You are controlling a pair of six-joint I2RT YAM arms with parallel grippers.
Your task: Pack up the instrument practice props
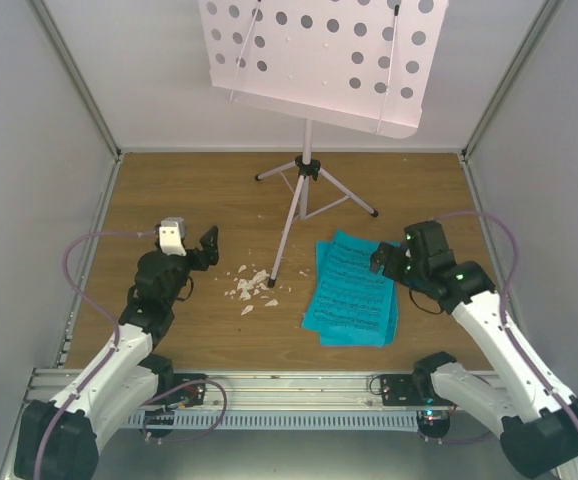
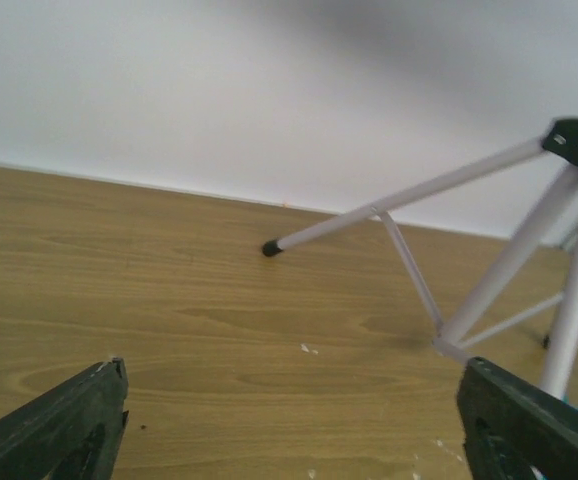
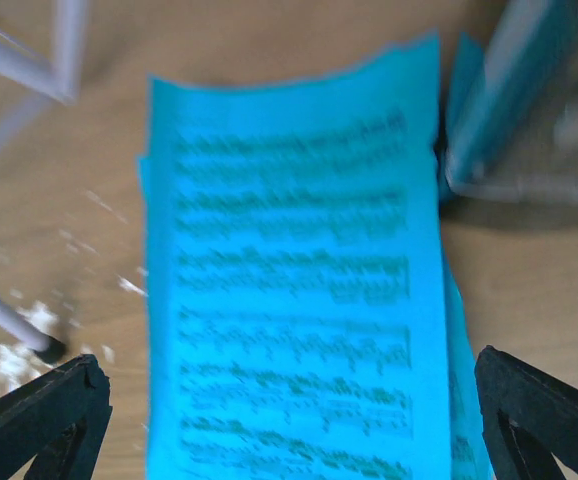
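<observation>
The pale pink perforated music stand stands at the back on its thin tripod; two tripod legs show in the left wrist view. The bright blue sheets of printed music lie flat on the table right of centre. My right gripper hovers open over their right edge, and the sheets fill the space between its fingers. A blurred clear-sided object beyond the sheets may be the metronome; I cannot tell. My left gripper is open and empty left of the tripod, its fingers wide apart over bare wood.
Small white scraps lie on the wooden table between the left gripper and the nearest tripod foot. White walls close off the back and both sides. A metal rail runs along the near edge.
</observation>
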